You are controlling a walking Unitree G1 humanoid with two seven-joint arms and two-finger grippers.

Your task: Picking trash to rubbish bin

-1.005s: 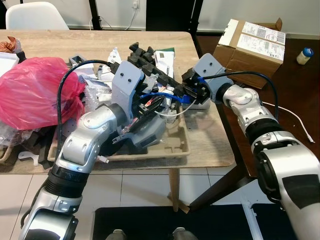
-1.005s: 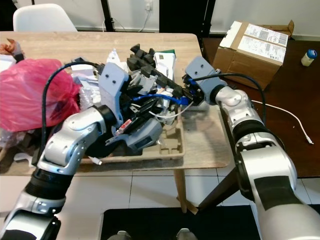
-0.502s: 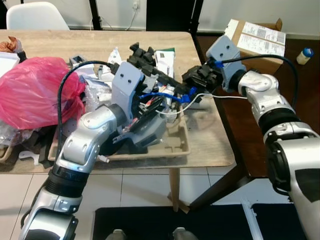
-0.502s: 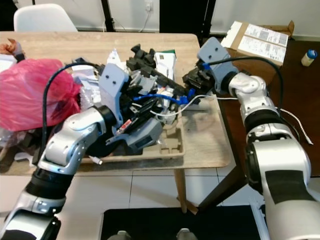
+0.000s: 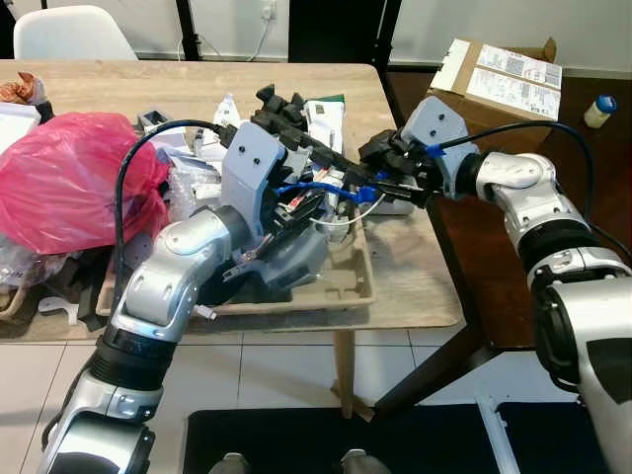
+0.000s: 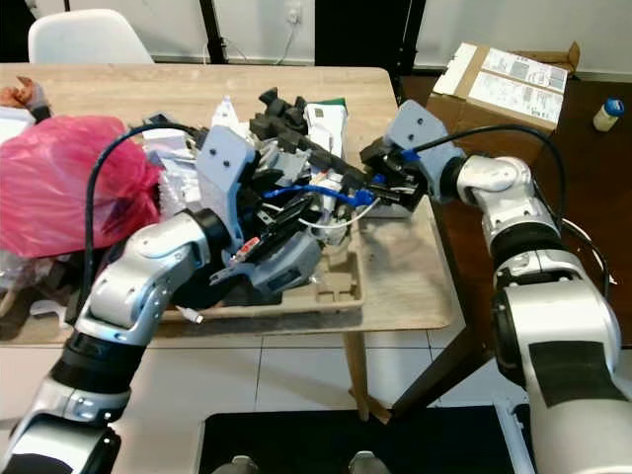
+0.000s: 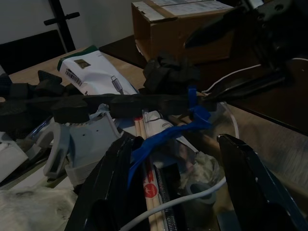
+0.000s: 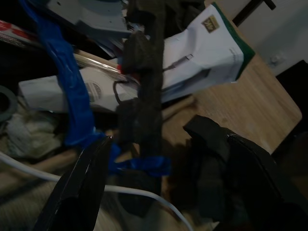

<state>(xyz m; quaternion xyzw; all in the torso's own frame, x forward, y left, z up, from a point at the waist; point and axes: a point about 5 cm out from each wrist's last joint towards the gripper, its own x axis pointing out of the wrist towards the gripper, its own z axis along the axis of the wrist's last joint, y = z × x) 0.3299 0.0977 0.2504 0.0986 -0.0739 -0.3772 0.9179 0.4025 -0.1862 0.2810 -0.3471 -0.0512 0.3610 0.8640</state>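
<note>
A heap of trash covers the wooden table point(image 5: 415, 286): a long black foam strip point(image 5: 296, 123), blue tape point(image 5: 316, 188), a white cable point(image 5: 341, 219) and a white package point(image 5: 326, 118), partly on a brown pulp tray point(image 5: 346, 286). My left gripper point(image 5: 301, 209) reaches into the heap over the tray. It is open, with the blue tape point(image 7: 159, 139) and the cable between its fingers point(image 7: 113, 192). My right gripper point(image 5: 383, 181) comes in from the right at the strip's end. It is open around the foam strip point(image 8: 144, 96) and tape point(image 8: 72, 96).
A red plastic bag point(image 5: 69, 188) lies on the table's left side. A cardboard box point(image 5: 499, 89) and a small bottle point(image 5: 602, 109) stand on the dark table to the right. A white chair point(image 5: 69, 30) is behind the table. The table edge runs just right of the tray.
My right gripper pulled up and right, stretching the white cable, then came back down to the end of the foam strip. The left arm stayed in the heap.
</note>
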